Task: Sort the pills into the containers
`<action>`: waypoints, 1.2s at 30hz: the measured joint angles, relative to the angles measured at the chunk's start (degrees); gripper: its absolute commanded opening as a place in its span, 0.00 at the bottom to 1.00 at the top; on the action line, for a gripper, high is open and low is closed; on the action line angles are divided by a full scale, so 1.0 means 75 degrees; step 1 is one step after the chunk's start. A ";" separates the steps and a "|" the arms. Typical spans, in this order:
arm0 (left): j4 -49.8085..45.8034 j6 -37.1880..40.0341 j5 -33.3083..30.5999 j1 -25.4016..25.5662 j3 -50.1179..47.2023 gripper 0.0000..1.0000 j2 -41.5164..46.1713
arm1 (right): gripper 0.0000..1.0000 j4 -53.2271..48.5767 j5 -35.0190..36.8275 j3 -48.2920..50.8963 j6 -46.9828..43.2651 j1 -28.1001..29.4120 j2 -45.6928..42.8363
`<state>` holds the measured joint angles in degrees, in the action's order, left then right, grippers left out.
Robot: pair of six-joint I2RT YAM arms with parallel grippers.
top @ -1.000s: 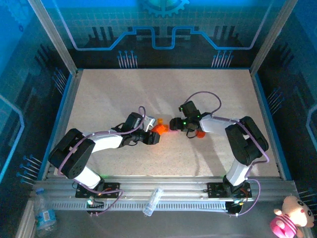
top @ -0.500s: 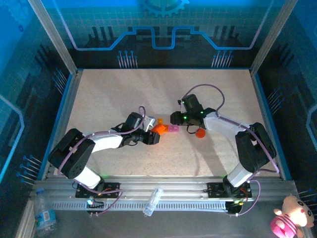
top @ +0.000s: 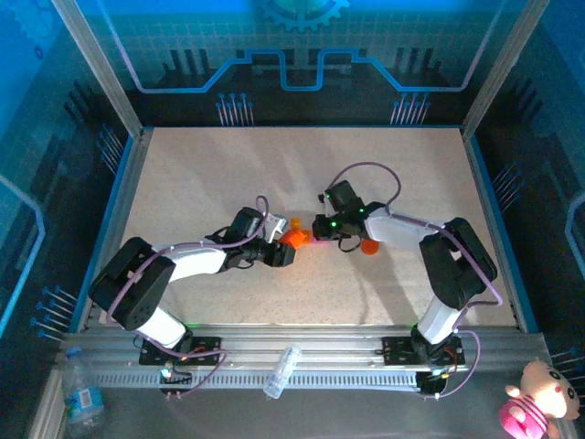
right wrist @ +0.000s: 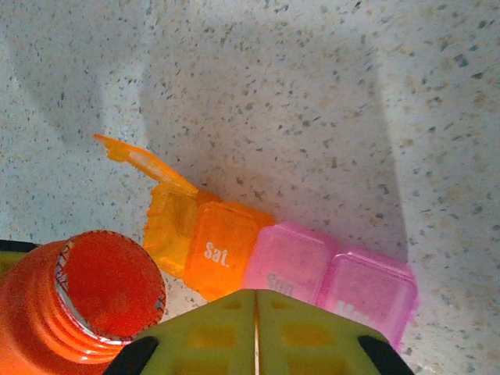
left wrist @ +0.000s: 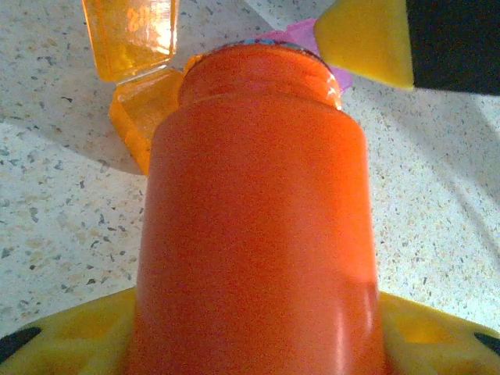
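The containers (right wrist: 226, 250) are a strip of joined small boxes lying on the speckled table: an orange one with its lid (right wrist: 137, 160) flipped up, an orange "Sat." one and two pink ones. My left gripper (left wrist: 254, 328) is shut on the orange bottle (left wrist: 254, 195), tilted with its uncapped mouth (right wrist: 109, 285) beside the open box (left wrist: 133, 117). My right gripper (right wrist: 256, 293) hovers just over the strip, shut with nothing between its fingers. In the top view both grippers meet mid-table around the bottle (top: 292, 239). The pills are hidden.
An orange cap (top: 368, 245) lies on the table just right of my right gripper (top: 322, 229). A clear plastic bottle (top: 281, 370) rests on the front rail, and a pink plush toy (top: 530, 402) sits off the table at the lower right.
My right gripper's jaws have closed, and it has moved left again, over the strip. The left arm and the bottle have stayed put.
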<state>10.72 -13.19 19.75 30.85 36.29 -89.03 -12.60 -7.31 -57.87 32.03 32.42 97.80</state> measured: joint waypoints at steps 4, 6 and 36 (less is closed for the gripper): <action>0.0000 0.0000 0.0000 0.0000 0.0000 0.00 0.0038 | 0.10 0.0003 -0.0061 0.0000 0.0003 0.0085 0.0082; -0.0003 0.0000 0.0000 0.0000 0.0000 0.00 0.0038 | 0.10 0.0020 -0.0076 0.0000 0.0003 0.0093 0.0137; -0.0198 0.0000 0.0000 -0.0052 0.0015 0.00 0.0251 | 0.14 0.0303 -0.0152 -0.0114 0.0006 0.0085 0.0565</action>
<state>9.23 -13.19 19.75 30.46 36.40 -87.15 -10.33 -8.45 -58.72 32.08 33.06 102.04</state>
